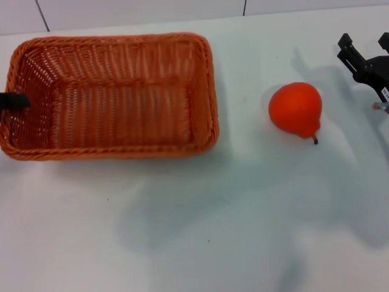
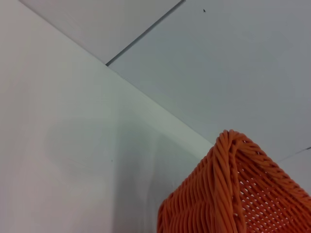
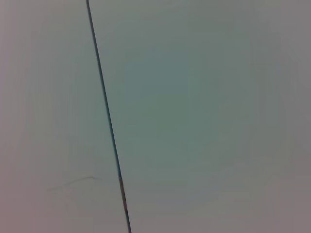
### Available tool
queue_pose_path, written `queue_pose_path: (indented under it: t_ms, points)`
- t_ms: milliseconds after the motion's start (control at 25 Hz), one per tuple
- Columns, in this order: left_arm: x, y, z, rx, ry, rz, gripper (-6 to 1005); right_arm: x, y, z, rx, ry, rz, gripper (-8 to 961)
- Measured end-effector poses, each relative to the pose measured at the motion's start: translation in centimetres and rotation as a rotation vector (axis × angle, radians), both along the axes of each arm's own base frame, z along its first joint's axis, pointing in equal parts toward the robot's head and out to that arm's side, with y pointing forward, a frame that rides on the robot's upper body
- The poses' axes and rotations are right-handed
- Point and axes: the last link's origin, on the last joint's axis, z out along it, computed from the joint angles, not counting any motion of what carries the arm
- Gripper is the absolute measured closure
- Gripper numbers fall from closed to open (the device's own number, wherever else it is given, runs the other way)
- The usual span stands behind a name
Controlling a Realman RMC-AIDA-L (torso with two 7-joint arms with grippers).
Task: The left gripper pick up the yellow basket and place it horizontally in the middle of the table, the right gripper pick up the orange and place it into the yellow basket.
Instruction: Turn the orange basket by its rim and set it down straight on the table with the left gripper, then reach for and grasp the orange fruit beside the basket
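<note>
Yellow basket point(image 1: 112, 97) lying flat on white worktop point(image 1: 194, 231), left of centre; left claw point(image 1: 13, 100) at its left rim, grip undeterminable. Orange point(image 1: 296, 108) beside it; right claw point(image 1: 366, 59) spread open, nearby. Possible rolling of round fruit under off-centre pinch.

No legible text, label, brand, number or sign in any view. The basket point(image 1: 109, 97), the orange point(image 1: 296, 109) and the desk point(image 1: 243, 219) carry no markings. A small white tag on the right gripper point(image 1: 364, 58) is unreadable.
</note>
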Motion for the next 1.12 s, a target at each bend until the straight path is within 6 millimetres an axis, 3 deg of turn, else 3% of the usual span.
queue_pose_path:
  t_ms: [240,680,800,1000,1120]
  points:
    - [-0.1,-0.1,-0.1,-0.003,0.004,-0.001,827,-0.1,0.0,0.0,-0.002,-0.001,0.003,6]
    - [-0.4,0.1,0.5,0.039,0.056,-0.006,482,-0.2,0.0,-0.2,-0.006,-0.001,0.006,5]
    - [-0.5,0.1,1.2,0.08,0.096,-0.002,257,-0.2,0.0,-0.2,-0.007,-0.001,0.006,5]
    - [-0.5,0.2,1.9,0.124,0.108,-0.026,108,-0.2,0.1,-0.2,-0.008,-0.002,0.009,6]
    - [-0.4,0.2,2.7,0.19,0.096,-0.057,111,-0.7,0.2,-0.5,-0.025,-0.009,0.03,6]
